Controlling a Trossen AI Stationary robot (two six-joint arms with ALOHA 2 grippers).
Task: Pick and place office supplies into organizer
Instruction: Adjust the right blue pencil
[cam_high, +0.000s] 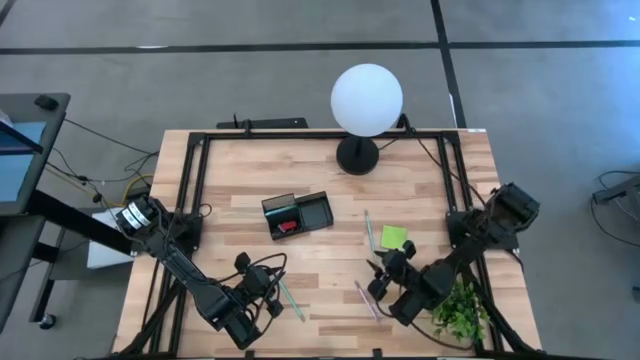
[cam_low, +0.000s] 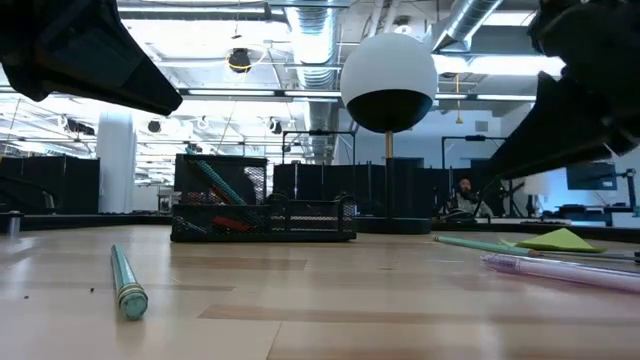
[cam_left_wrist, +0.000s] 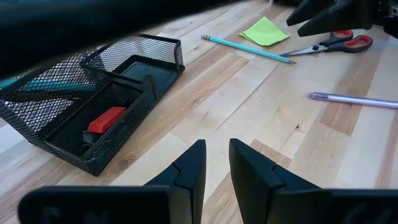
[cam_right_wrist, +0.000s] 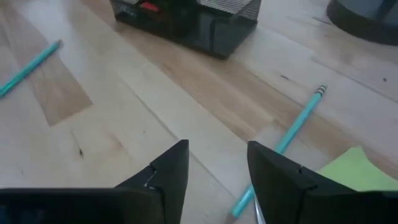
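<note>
**Supplies loose on tabletop, tray mid-table, both grippers low and empty**

Supplies scattered over the near half of the tabletop (cam_high: 250, 170). Lime-green sticky pad (cam_high: 394, 237) flat, right of centre. Thin teal pencil (cam_high: 368, 229) just beside the pad on its left, lying roughly front to back. Pale purple pen (cam_high: 366, 299) nearer the front edge, below the pad. Red-handled scissors (cam_left_wrist: 336, 43) flat near the pad, seen clearly only from the left wrist. Second teal pencil (cam_high: 291, 298) toward the front edge, left of centre, eraser end facing the low camera.

Black mesh tray (cam_high: 297, 214) near the middle of the tabletop, turned slightly. Divided into compartments; small red block (cam_left_wrist: 106, 119) lying in one, with something dark beside it, too small to make out. A teal pen (cam_low: 218, 183) leaning slantwise in the taller rear section.

Left gripper (cam_left_wrist: 215, 163) low over the front left part of the tabletop, pointed toward the tray, fingers slightly apart, nothing between them. Right gripper (cam_right_wrist: 218, 162) low over the front right part, near the pad and pencil, fingers parted, gripping nothing, bare wood showing in the gap.
</note>
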